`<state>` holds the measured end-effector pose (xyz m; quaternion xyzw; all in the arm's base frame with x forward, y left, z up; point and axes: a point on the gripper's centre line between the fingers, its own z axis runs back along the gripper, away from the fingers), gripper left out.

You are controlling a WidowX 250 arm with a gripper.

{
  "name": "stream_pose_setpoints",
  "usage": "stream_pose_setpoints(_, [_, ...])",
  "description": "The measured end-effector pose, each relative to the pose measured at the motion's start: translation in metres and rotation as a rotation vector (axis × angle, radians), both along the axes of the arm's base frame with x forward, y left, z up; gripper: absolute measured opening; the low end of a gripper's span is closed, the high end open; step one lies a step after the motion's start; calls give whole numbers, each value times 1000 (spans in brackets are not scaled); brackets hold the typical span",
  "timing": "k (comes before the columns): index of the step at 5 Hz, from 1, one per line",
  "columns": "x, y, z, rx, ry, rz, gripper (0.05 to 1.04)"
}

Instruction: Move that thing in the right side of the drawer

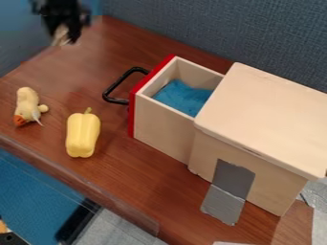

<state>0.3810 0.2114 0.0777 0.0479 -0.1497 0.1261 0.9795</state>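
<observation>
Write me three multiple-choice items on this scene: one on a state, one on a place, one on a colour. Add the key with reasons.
1. How does the drawer sit in the wooden box?
A) fully shut
B) pulled open
C) upside down

2. Where is the yellow pepper?
A) on the table
B) in the drawer
C) on the box's lid

3. What colour is the drawer's front panel?
A) green
B) white
C) red

Key:
1 B: it juts out, showing the blue cloth inside.
2 A: it lies near the plush toy.
3 C: the panel behind the black handle is red.
</observation>
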Motion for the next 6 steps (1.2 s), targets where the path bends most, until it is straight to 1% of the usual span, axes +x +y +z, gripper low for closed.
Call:
stream_pose_setpoints(1, [40,-29,-11,-63,-14,-64,493])
stream_pose_setpoints(2, [75,-60,-28,-126,-12,-132,493])
stream_pose_setpoints(3, [84,-79,-40,-137,36,-176,561])
stream_pose_setpoints(4, [75,-82,-56,-144,69,-170,864])
stream_pose_setpoints(5, [75,-76,-31,-83,44,-136,1010])
stream_pose_setpoints(6, [73,-85,13,-27,-13,-121,1005])
